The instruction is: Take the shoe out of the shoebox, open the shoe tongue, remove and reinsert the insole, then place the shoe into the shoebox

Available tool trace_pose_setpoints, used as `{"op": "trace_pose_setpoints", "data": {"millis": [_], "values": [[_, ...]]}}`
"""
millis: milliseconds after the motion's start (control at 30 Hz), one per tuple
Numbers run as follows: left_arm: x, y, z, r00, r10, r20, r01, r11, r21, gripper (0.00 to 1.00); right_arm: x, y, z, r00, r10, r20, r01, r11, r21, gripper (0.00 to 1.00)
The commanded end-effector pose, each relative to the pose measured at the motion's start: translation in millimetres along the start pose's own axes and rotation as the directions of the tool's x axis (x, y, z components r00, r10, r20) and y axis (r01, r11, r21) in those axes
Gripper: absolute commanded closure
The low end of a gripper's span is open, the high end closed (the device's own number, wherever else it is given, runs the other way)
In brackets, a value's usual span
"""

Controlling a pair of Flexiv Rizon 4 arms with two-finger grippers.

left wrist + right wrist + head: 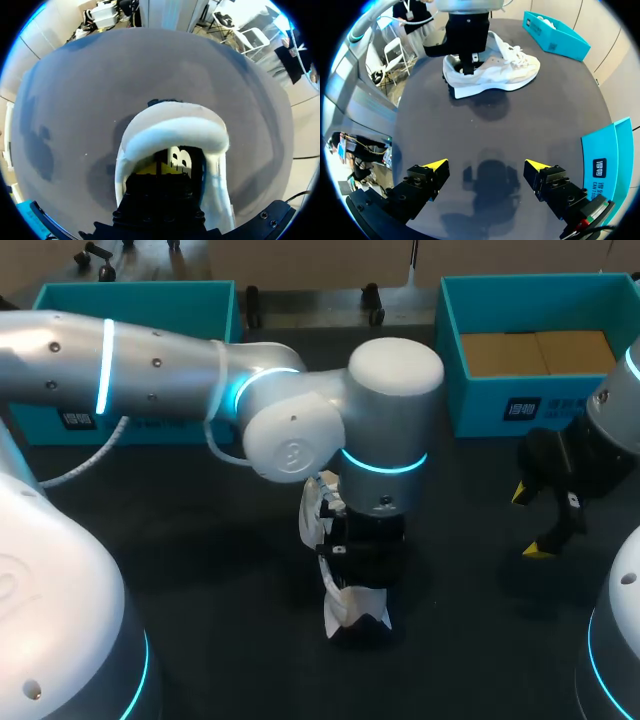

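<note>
A white sneaker (505,75) stands on its sole on the dark table (200,540), partly hidden under my left arm (300,430) in the head view. My left gripper (157,171) reaches down into the heel opening, past the padded collar (175,131). Its yellow tips are together, right over the printed insole (181,158); I cannot see whether anything is pinched. My right gripper (487,170) hangs open over bare table, well short of the sneaker, with nothing between its fingers.
A teal shoebox (455,360) with a cardboard-coloured inside stands at the back right, close to my right arm. Another teal box (225,310) stands at the back left.
</note>
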State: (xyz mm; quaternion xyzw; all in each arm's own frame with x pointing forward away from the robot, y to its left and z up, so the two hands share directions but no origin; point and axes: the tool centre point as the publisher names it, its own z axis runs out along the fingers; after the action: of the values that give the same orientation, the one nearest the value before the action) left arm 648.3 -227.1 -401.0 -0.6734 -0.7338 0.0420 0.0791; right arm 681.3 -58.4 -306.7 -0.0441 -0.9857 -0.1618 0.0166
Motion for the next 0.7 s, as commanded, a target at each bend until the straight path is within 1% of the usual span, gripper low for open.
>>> {"op": "trace_pose_setpoints", "data": {"millis": [33,100,167,333,400,433,500,600,700], "values": [[15.3,-2.6,-12.9,0.996,0.004,0.094,-0.003,1.0,-0.01,1.0,0.9,0.0,0.7,1.0,0.0,0.002,0.0,1.0,0.002,0.0],[12.9,-2.5,-11.6,0.995,0.001,0.095,0.0,1.0,-0.011,1.0,0.9,0.0,0.7,1.0,0.0,0.002,0.0,1.0,0.002,0.0],[10.6,-1.9,-5.9,0.996,-0.003,0.085,0.004,1.0,-0.014,1.0,0.9,0.0,0.7,1.0,0.0,0.002,0.0,1.0,0.002,0.0],[7.0,1.4,16.4,0.999,-0.028,0.04,0.031,0.997,-0.073,1.0,0.9,0.0,0.7,1.0,0.0,0.002,0.0,1.0,0.002,0.0],[6.7,5.9,19.9,0.999,-0.043,0.032,0.045,0.996,-0.08,1.0,0.9,0.0,0.7,1.0,0.0,0.002,0.0,1.0,0.002,0.0],[7.8,8.1,18.2,0.998,-0.045,0.033,0.048,0.996,-0.078,1.0,0.9,0.0,0.7,1.0,0.0,0.002,0.0,1.0,0.002,0.0],[12.6,9.6,8.2,0.998,-0.046,0.054,0.05,0.995,-0.085,1.0,0.9,0.0,0.7,1.0,0.0,0.002,0.0,1.0,0.002,0.0],[19.0,7.9,-8.8,0.995,-0.047,0.085,0.058,0.99,-0.128,1.0,0.9,0.0,0.7,1.0,0.0,0.002,0.0,1.0,0.002,0.0],[22.6,7.9,-23.7,0.993,-0.056,0.105,0.072,0.986,-0.148,1.0,0.9,0.0,0.7,1.0,0.0,0.002,0.0,1.0,0.002,0.0]]}}
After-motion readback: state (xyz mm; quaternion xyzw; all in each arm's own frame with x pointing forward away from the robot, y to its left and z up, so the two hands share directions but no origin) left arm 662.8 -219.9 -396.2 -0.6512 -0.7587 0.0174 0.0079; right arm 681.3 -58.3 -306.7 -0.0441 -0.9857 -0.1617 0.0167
